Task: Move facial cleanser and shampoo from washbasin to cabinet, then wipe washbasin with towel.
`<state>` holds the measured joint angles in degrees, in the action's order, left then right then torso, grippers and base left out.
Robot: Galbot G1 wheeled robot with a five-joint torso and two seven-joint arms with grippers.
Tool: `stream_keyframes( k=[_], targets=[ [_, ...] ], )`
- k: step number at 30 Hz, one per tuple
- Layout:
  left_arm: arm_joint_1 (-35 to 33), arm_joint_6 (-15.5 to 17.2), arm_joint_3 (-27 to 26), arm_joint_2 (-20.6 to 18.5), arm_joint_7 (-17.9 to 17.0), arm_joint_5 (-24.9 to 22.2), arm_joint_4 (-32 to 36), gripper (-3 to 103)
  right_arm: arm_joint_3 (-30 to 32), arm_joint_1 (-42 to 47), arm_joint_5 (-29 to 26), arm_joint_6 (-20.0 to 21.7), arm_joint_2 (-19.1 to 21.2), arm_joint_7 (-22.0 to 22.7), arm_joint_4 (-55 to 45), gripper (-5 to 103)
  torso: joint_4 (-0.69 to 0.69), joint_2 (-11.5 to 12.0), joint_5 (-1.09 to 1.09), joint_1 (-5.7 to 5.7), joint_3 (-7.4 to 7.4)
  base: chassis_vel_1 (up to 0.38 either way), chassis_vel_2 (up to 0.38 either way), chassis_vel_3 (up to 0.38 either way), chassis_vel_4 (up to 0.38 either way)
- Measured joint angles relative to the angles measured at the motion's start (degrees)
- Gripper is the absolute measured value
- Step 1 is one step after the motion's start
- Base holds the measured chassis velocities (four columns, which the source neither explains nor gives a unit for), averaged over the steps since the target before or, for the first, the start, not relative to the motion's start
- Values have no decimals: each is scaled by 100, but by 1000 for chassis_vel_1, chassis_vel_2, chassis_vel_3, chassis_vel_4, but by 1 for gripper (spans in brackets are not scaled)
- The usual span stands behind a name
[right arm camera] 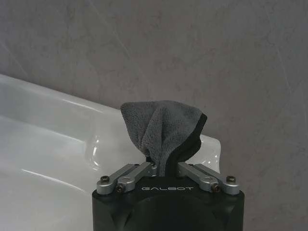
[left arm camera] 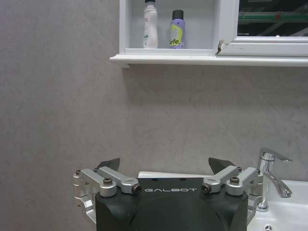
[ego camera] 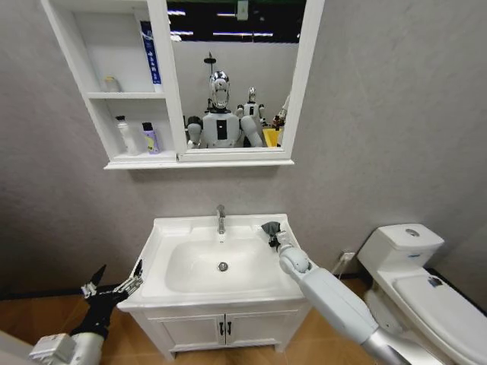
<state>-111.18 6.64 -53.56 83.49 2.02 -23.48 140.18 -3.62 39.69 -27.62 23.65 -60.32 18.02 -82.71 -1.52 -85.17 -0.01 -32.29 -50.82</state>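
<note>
At the back right corner of the white rectangular ceramic washbasin, beside the slim chrome tap, the right gripper is clenched on the small grey-black cloth towel, which bunches up between its closed fingers. To wipe well, the cloth should likely be pressed flat onto the rim and swept down through the oval bowl, steering round the tap. Low at the basin's front left corner, the left gripper hangs released, jaws spread. Up on the white three-shelf cabinet, the bottom compartment holds a white bottle just beside a purple bottle with a black cap, both upright
</note>
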Motion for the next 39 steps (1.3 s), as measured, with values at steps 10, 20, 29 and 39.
stream_keyframes(
  k=[10, 20, 29, 39],
  targets=[
    [0, 0, 0, 0, 0, 0, 0, 100, 472, 19, -82, -451, -85, -702, 579, 3, 0, 0, 2, 0, 0, 0, 0, 0, 0],
    [0, 0, 0, 0, 0, 0, 0, 100, 585, 46, -28, -517, -32, -1059, 711, 38, 1, 0, 2, 0, 0, 0, 0, 0, 0],
    [0, 0, 0, 0, 0, 0, 0, 100, 555, 26, -23, -526, -10, -1064, 713, 66, 1, 0, 1, 0, 0, 0, 0, 0, 0],
    [0, 0, 0, 0, 0, 0, 0, 100, 577, 110, -36, -488, 109, -993, 582, 99, 1, 0, 1, 0, 1, 0, 0, 0, 0]
  ],
)
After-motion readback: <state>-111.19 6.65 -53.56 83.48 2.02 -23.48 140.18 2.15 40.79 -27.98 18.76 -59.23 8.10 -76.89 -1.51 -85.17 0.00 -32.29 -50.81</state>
